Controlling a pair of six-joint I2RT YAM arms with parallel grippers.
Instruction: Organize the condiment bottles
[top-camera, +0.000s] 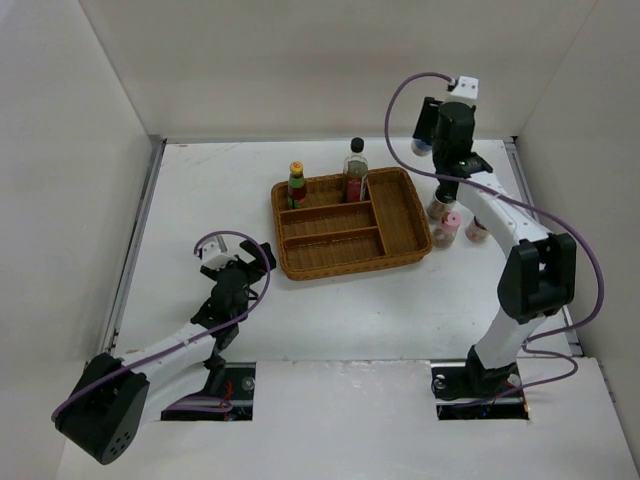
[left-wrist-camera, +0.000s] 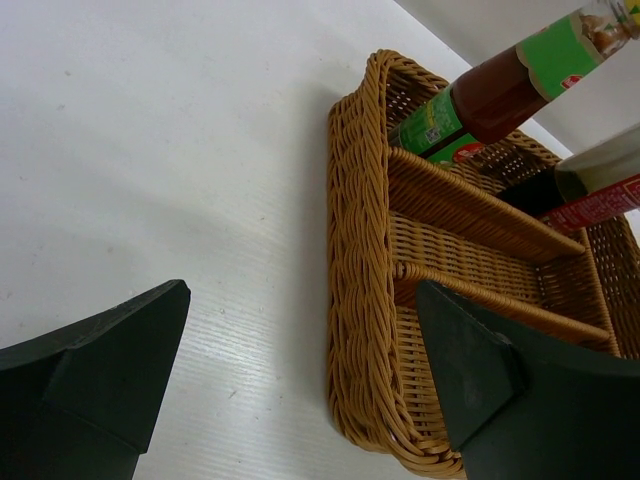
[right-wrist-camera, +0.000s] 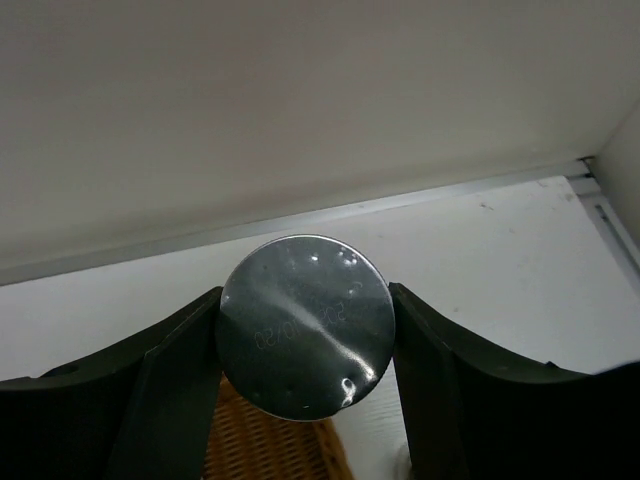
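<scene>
Top external: six condiment containers. Two stand in the tray (top-camera: 330, 243)'s back compartment, a sauce bottle (top-camera: 297, 185) and a glass bottle (top-camera: 355, 168). Three jars (top-camera: 450, 228) sit on the table (top-camera: 350, 320) just right of the tray. The sixth, a shaker (right-wrist-camera: 300, 300), is held up beyond the tray's back right corner. The right wrist view shows the right claw (right-wrist-camera: 305, 345) part closed, clamping the shaker's round metal end. Left wrist: the left claw (left-wrist-camera: 300, 400) is spread wide and empty, near the tray's left end.

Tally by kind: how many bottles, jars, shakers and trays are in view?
Bottles: 2
Jars: 3
Shaker: 1
Tray: 1
Total: 7
</scene>
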